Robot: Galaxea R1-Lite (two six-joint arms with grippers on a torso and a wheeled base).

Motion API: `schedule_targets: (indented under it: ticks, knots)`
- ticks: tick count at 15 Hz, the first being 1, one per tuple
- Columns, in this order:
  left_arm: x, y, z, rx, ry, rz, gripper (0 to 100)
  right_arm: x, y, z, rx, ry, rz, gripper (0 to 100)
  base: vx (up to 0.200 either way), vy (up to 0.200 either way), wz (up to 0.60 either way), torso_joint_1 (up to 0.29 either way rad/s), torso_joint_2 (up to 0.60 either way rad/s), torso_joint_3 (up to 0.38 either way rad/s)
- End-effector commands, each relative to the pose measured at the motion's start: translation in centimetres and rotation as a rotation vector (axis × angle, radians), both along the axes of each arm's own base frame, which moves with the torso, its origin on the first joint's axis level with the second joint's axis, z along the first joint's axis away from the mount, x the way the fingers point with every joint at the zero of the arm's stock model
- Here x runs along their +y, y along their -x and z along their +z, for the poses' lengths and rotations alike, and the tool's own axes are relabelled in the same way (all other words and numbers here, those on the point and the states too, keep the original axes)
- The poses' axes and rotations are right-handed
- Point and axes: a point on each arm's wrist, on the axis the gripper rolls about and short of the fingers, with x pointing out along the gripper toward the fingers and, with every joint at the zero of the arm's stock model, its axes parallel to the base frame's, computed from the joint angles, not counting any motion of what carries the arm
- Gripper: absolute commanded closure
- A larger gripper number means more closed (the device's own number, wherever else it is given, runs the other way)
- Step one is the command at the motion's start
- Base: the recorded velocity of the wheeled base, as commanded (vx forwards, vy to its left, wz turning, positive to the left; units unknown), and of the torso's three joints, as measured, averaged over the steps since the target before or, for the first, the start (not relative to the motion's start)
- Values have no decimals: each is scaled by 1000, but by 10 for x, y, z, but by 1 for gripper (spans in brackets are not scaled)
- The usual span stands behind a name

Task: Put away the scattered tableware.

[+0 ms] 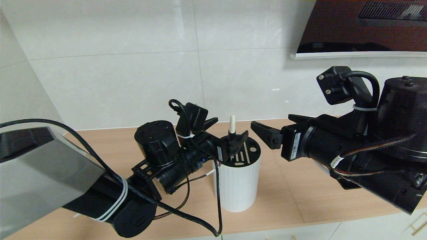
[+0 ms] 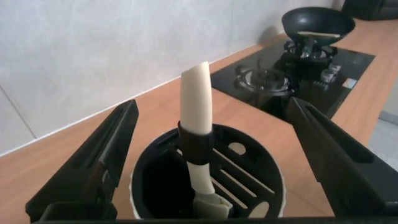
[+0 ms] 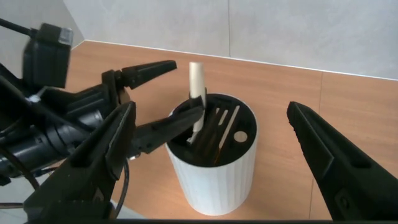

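Kitchen counter (image 1: 300,186): a cream-handled utensil (image 1: 232,124) stands upright in 1 slot of the white ribbed holder (image 1: 238,181), its handle rising above the black slotted top. The left gripper (image 1: 227,130) brackets that handle with its jaws spread wide and the handle between them, apparently touching neither. The right gripper (image 1: 272,120) hangs just beside the holder on the robot's right, jaws apart and empty.

By the look of it, this piece is stowed and let go, and what is left for the left arm is to back clear. Whether more tableware waits elsewhere cannot be told.

Room is tight at the holder. 1 left finger lies low over the black top, and the right gripper's tips sit near it, so a sideways exit toward the right risks contact. Straight up along the handle and back toward the robot's left looks open. The tiled wall (image 1: 133,66) stands behind, well apart, and the counter's front edge runs near the holder's base. A stove (image 2: 280,74) with a dark pan (image 2: 317,22) sits farther along the counter.
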Motion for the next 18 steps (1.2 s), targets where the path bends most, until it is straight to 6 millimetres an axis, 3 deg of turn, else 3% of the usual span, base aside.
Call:
schedule_targets:
  ticks: [1, 3, 5, 6, 7, 8, 9, 10, 11, 12, 15, 18]
  knots:
    - [3, 5, 11, -25, 19, 1, 0, 0, 0, 0, 0, 0, -1, 0, 0, 0, 0, 0, 0, 0]
    - [15, 21, 36, -76, 61, 2, 0, -5, -3, 2, -5, -6, -23, 0, 0, 0, 0, 0, 0, 0]
    - [32, 44, 75, -142, 161, -7, 0, -30, -26, 0, -1, -5, -146, 0, 0, 0, 0, 0, 0, 0]
    - [36, 49, 82, -153, 179, -8, 0, -34, -29, 0, -2, -6, -163, 0, 0, 0, 0, 0, 0, 0]
    - [61, 76, 99, -198, 215, 13, 0, -48, -24, -1, -7, -8, -201, 0, 0, 0, 0, 0, 0, 0]
    - [79, 91, 108, -232, 234, 36, 0, -63, -13, -3, -7, -8, -238, 0, 0, 0, 0, 0, 0, 0]
    - [92, 108, 110, -245, 246, 53, 0, -86, -4, -6, -8, -7, -295, 0, 0, 0, 0, 0, 0, 0]
    - [92, 108, 110, -245, 246, 53, 0, -86, -4, -6, -8, -7, -295, 0, 0, 0, 0, 0, 0, 0]
    - [132, 144, 99, -247, 242, 156, 0, -124, 33, -7, -48, -39, -357, 0, 0, 0, 0, 0, 0, 0]
    - [151, 167, 95, -272, 251, 197, 0, -144, 52, -9, -78, -57, -400, 0, 0, 0, 0, 0, 0, 0]
    - [187, 226, 81, -290, 245, 274, 0, -177, 110, -25, -167, -74, -427, 0, 0, 0, 0, 0, 0, 0]
    - [217, 303, 51, -192, 185, 362, 0, -207, 170, -51, -215, -27, -577, 0, 0, 0, 0, 0, 0, 0]
